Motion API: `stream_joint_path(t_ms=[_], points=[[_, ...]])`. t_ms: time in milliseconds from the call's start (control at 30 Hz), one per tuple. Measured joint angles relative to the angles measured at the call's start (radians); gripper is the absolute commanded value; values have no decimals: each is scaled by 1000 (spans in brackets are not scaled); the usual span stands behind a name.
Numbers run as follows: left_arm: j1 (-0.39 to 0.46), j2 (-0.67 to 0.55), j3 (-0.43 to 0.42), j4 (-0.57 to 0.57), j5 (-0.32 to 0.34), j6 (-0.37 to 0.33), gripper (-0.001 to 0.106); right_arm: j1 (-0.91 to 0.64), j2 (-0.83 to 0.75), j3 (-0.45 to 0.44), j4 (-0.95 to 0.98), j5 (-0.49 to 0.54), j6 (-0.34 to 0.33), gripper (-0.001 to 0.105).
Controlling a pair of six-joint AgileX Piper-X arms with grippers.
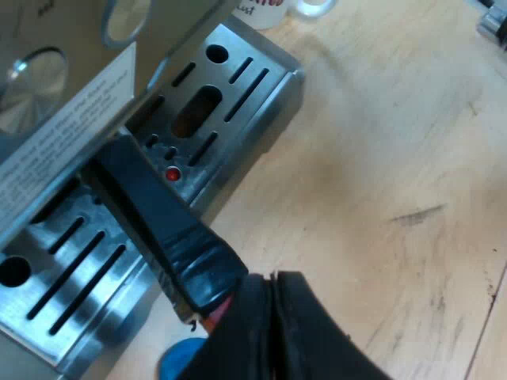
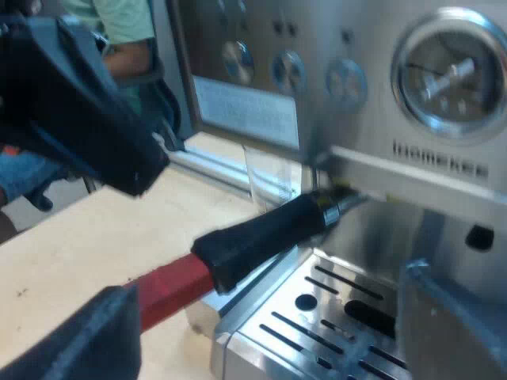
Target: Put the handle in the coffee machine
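Right hand (image 2: 139, 237) wide, perhaps around handle (image 2: 261, 233)

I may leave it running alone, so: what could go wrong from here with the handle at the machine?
1. The left gripper is shut on nothing above the red end of the handle, which juts slanted from the espresso machine; if not locked, letting go may drop it onto the drip tray.
2. The measuring glass stands close by the handle; swinging it might knock the glass.

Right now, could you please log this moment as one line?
handle: at machine front, over tray | left gripper: shut, above red end | right gripper: open, near handle
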Motion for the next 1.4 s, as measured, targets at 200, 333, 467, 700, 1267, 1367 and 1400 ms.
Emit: stream_joint_path(t_ms=[200,333,467,700,1267,1367,1400], points=[[0,-79,0,0,-61,-28,0,0,0,-89,176,-88,2,81],[0,-135,0,0,-107,-61,0,0,0,-139,240,-119,3,81],[0,-184,0,15,-148,-74,0,0,0,-190,304,-152,3,80],[0,-210,3,89,-271,-120,0,0,0,-237,400,-198,3,80],[-122,-51,2,149,-530,-184,0,0,0,-237,420,-198,3,80],[-190,-22,2,123,-566,-209,0,0,0,-237,420,-199,3,80],[-210,-15,2,103,-588,-218,0,0,0,-237,420,-200,3,80]])
